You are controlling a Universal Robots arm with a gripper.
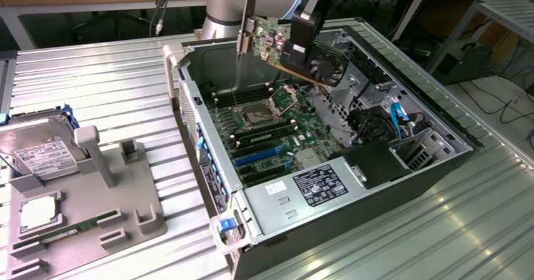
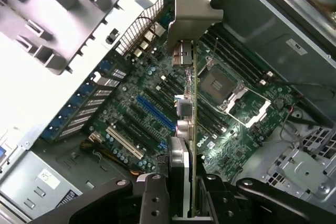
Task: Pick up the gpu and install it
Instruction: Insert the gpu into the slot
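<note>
Pincer clamped, pointing down; arm held high.

The gpu is a thin rectangular card with a green board, a black round fan on one face and a silvery metal bracket at one end. It hangs tilted in the air above the open computer case, clear of the motherboard, with the gripper clamped around its middle.

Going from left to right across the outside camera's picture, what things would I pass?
Hard drive → grey upright post → gpu, held up by the gripper → blue cable.
</note>
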